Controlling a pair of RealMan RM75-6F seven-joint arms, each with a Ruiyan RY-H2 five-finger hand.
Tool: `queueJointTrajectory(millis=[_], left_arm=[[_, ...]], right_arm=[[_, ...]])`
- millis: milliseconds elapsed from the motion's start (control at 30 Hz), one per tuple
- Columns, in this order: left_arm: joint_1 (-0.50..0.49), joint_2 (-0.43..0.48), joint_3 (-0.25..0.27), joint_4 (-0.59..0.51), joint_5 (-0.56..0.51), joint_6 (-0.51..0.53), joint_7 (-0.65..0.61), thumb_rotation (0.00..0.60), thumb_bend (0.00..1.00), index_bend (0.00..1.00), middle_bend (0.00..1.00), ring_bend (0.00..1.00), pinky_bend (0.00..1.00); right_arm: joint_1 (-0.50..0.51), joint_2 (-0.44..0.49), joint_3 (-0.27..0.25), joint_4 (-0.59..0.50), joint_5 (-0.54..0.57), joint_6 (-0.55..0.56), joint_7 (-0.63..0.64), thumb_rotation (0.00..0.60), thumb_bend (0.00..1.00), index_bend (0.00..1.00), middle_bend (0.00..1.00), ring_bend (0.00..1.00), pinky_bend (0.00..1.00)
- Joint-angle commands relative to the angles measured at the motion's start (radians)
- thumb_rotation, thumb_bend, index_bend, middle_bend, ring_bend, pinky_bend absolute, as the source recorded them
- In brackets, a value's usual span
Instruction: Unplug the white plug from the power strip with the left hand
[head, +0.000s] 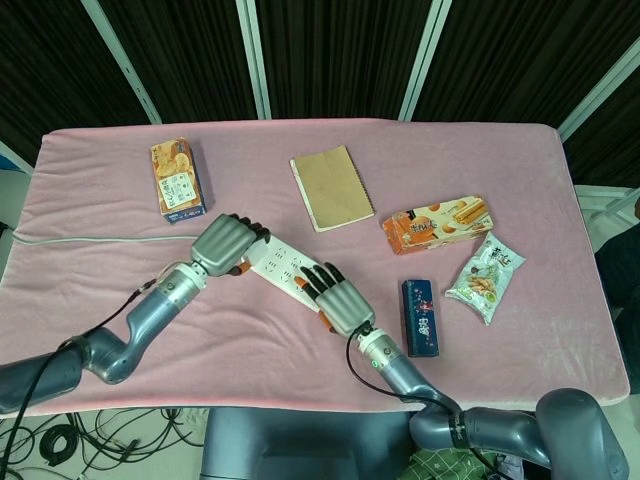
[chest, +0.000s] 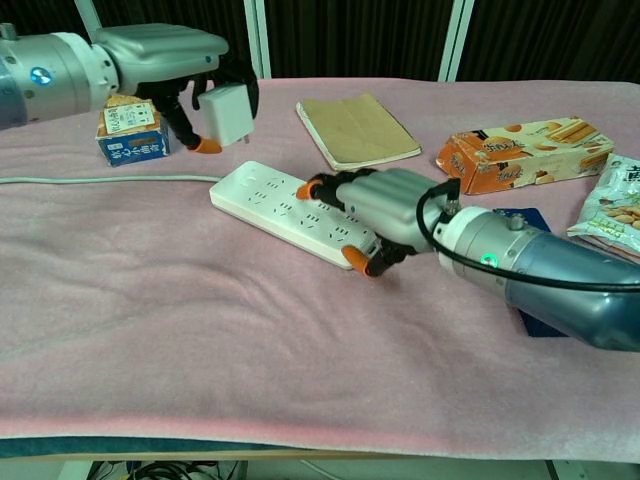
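My left hand (chest: 170, 62) holds the white plug (chest: 226, 113) in the air, clear of the white power strip (chest: 275, 205), up and to the left of it. In the head view the left hand (head: 225, 243) partly hides the plug. The power strip (head: 272, 268) lies flat on the pink cloth. My right hand (chest: 378, 212) is lifting off the strip's near right end, fingers above its top; the head view shows the right hand (head: 335, 298) there too.
The strip's grey cable (chest: 100, 180) runs off left. An orange and blue snack box (head: 178, 179) stands behind the left hand. A brown notebook (head: 331, 187), an orange biscuit box (head: 436, 224), a dark blue box (head: 420, 317) and a snack bag (head: 486, 276) lie to the right.
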Motion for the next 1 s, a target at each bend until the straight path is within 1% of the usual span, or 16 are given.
queueJointTrajectory(millis=[33,133,167,233,300,433,533,633,667,733,767,800,833,867,900,1000], left_arm=[[0.061,0.065,0.058,-0.061,0.02,0.03,0.01,0.6,0.67,0.74,0.74,0.4,0.47],[0.103,0.1,0.098,-0.084,0.038,0.044,-0.025,0.6,0.67,0.73,0.74,0.39,0.47],[0.119,0.117,0.12,-0.088,0.049,0.044,-0.032,0.6,0.67,0.73,0.74,0.39,0.47],[0.14,0.138,0.151,-0.082,0.07,0.052,-0.024,0.6,0.67,0.73,0.74,0.39,0.47],[0.172,0.151,0.18,-0.064,0.092,0.081,-0.01,0.6,0.66,0.73,0.73,0.39,0.47],[0.23,0.147,0.209,-0.024,0.118,0.146,-0.018,0.6,0.65,0.72,0.73,0.39,0.46],[0.279,0.137,0.225,0.003,0.127,0.187,-0.099,0.6,0.63,0.7,0.72,0.38,0.45],[0.311,0.142,0.242,0.014,0.12,0.172,-0.222,0.6,0.61,0.67,0.69,0.36,0.44],[0.318,0.144,0.246,0.023,0.118,0.167,-0.253,0.6,0.57,0.63,0.65,0.33,0.42],[0.328,0.145,0.253,0.05,0.117,0.151,-0.3,0.6,0.45,0.49,0.5,0.26,0.37],[0.329,0.146,0.254,0.058,0.112,0.138,-0.313,0.6,0.42,0.44,0.44,0.23,0.35],[0.329,0.148,0.254,0.062,0.105,0.125,-0.324,0.6,0.36,0.37,0.37,0.18,0.32],[0.329,0.149,0.252,0.064,0.099,0.112,-0.33,0.6,0.32,0.33,0.32,0.15,0.3],[0.328,0.151,0.247,0.064,0.092,0.102,-0.333,0.6,0.25,0.27,0.25,0.1,0.26],[0.328,0.151,0.246,0.063,0.093,0.101,-0.33,0.6,0.19,0.23,0.2,0.05,0.21],[0.326,0.153,0.244,0.055,0.096,0.092,-0.304,0.6,0.09,0.2,0.13,0.0,0.14]], right_arm=[[-0.02,0.067,0.042,-0.048,-0.028,0.059,0.033,0.6,0.49,0.0,0.0,0.0,0.06],[-0.041,0.133,0.059,-0.082,-0.021,0.085,0.036,0.6,0.49,0.0,0.0,0.0,0.06],[-0.053,0.168,0.063,-0.098,-0.013,0.091,0.037,0.6,0.49,0.0,0.0,0.0,0.06],[-0.073,0.221,0.066,-0.113,0.004,0.096,0.034,0.6,0.48,0.0,0.0,0.0,0.06],[-0.095,0.281,0.06,-0.132,0.018,0.096,0.033,0.6,0.47,0.0,0.0,0.0,0.06],[-0.133,0.361,0.037,-0.143,0.025,0.1,0.035,0.6,0.45,0.0,0.0,0.0,0.06],[-0.167,0.408,0.014,-0.14,0.02,0.114,0.053,0.6,0.45,0.0,0.0,0.0,0.06],[-0.201,0.441,-0.008,-0.128,0.016,0.125,0.088,0.6,0.45,0.0,0.0,0.0,0.06],[-0.209,0.447,-0.014,-0.122,0.014,0.128,0.099,0.6,0.44,0.0,0.0,0.0,0.06],[-0.225,0.459,-0.025,-0.108,0.009,0.132,0.123,0.6,0.42,0.0,0.0,0.0,0.06],[-0.23,0.462,-0.028,-0.101,0.007,0.133,0.13,0.6,0.41,0.0,0.0,0.0,0.06],[-0.234,0.466,-0.032,-0.096,0.006,0.133,0.136,0.6,0.39,0.0,0.0,0.0,0.06],[-0.237,0.469,-0.034,-0.091,0.005,0.133,0.142,0.6,0.38,0.0,0.0,0.0,0.06],[-0.243,0.472,-0.037,-0.086,0.002,0.135,0.149,0.6,0.36,0.0,0.0,0.0,0.05],[-0.246,0.474,-0.041,-0.083,-0.002,0.137,0.154,0.6,0.33,0.0,0.0,0.0,0.05],[-0.262,0.479,-0.053,-0.069,-0.012,0.15,0.16,0.6,0.27,0.0,0.0,0.0,0.04]])
